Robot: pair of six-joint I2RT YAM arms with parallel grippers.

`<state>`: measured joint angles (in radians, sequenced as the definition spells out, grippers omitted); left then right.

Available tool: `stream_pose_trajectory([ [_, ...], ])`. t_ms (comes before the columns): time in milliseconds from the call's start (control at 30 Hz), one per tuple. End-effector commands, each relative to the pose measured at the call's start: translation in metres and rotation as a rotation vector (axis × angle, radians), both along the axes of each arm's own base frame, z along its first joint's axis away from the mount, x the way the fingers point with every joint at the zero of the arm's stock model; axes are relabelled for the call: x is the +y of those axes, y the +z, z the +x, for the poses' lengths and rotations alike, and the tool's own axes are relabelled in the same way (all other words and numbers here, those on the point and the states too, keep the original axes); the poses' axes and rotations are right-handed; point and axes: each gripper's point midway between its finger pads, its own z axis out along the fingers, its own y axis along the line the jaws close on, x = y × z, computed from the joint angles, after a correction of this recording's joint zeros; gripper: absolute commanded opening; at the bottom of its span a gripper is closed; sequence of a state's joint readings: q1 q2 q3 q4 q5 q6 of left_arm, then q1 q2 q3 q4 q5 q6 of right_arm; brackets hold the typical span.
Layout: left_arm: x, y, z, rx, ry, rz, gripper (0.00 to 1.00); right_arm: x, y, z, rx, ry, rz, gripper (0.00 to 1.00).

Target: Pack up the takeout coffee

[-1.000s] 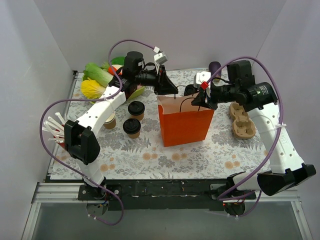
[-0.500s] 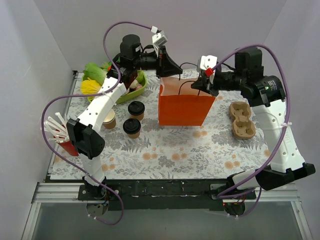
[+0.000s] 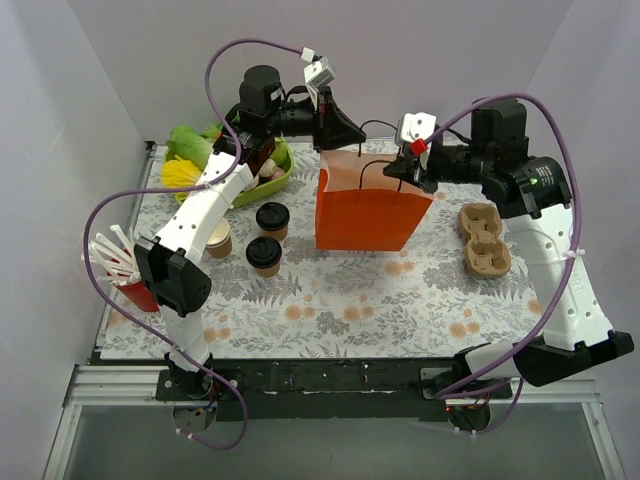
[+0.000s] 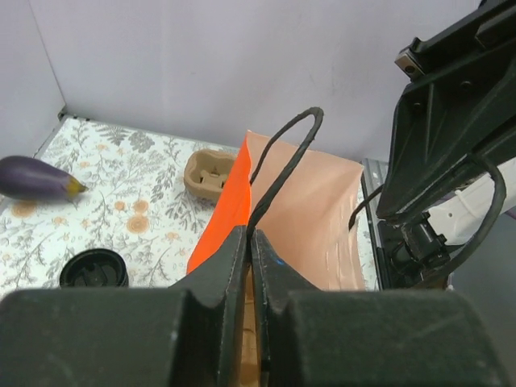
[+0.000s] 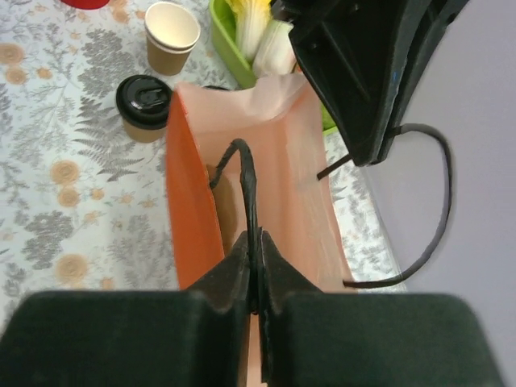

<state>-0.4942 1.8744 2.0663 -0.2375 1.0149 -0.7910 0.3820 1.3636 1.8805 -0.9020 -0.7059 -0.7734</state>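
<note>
Left gripper point(image 4: 250, 242) pinched shut on a thin black cord handle point(image 4: 284, 161) at the far-left top of the orange paper bag point(image 3: 368, 210). Right gripper point(image 5: 252, 251) clamped the same way on the other cord handle point(image 5: 246, 181), at the bag's near-right top. Bag held between the two arms at the far middle of the floral table point(image 3: 400, 300) (mouth open, pale lining visible, inside not clearly seen). Two lidded takeout coffee cups point(image 3: 272, 217) standing just left of the bag, one nearer than the other. An open lidless cup point(image 3: 219, 240) further left. A cardboard cup carrier point(image 3: 484, 240) to the right, well apart from the bag.
</note>
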Motion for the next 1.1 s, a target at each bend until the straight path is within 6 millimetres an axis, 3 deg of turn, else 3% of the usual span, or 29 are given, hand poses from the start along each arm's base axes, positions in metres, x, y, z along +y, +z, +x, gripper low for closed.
stream_pose_trajectory([
  [0,0.001,-0.010,0.005,0.024,0.050,0.023,0.35,-0.002,-0.013,-0.005,0.013,-0.011,-0.005,0.23],
  [67,0.003,-0.015,0.007,0.026,0.065,0.036,0.55,-0.004,-0.023,-0.008,0.019,-0.004,-0.028,0.52],
  [100,0.005,-0.014,0.009,0.023,0.089,0.042,0.71,-0.005,-0.021,-0.011,0.026,-0.006,-0.027,0.66],
  [167,0.008,-0.009,0.008,0.010,0.103,0.040,0.78,-0.003,-0.001,-0.015,0.028,-0.011,0.023,0.76],
  [200,0.012,-0.001,0.007,-0.012,0.123,0.034,0.80,-0.002,0.027,-0.015,-0.024,-0.019,0.074,0.83],
  [300,0.020,0.011,0.009,-0.039,0.163,0.023,0.87,0.000,0.057,-0.011,-0.041,-0.060,0.155,0.85],
  [367,0.025,0.017,0.011,-0.051,0.202,0.017,0.89,-0.004,0.063,0.008,-0.091,-0.135,0.179,0.85],
  [500,0.037,0.034,0.010,-0.080,0.268,-0.002,0.90,-0.010,0.018,0.040,-0.140,-0.209,0.099,0.82],
  [533,0.043,0.042,0.011,-0.103,0.302,-0.009,0.89,-0.008,-0.005,0.049,-0.099,-0.207,0.067,0.81],
  [667,0.066,0.050,0.020,-0.127,0.464,0.021,0.93,-0.004,-0.046,0.072,0.000,-0.191,0.019,0.77],
  [733,0.078,0.045,0.026,-0.122,0.537,0.048,0.95,0.000,-0.064,0.083,0.035,-0.176,-0.006,0.77],
  [767,0.083,0.032,0.028,-0.112,0.560,0.081,0.95,0.001,-0.068,0.087,0.042,-0.175,-0.011,0.77],
  [900,0.106,0.022,0.020,-0.134,0.647,0.124,0.98,0.006,-0.087,0.103,0.053,-0.157,-0.039,0.77],
  [1067,0.115,0.009,0.016,-0.133,0.670,0.176,0.98,0.015,-0.111,0.121,0.063,-0.111,-0.077,0.74],
])
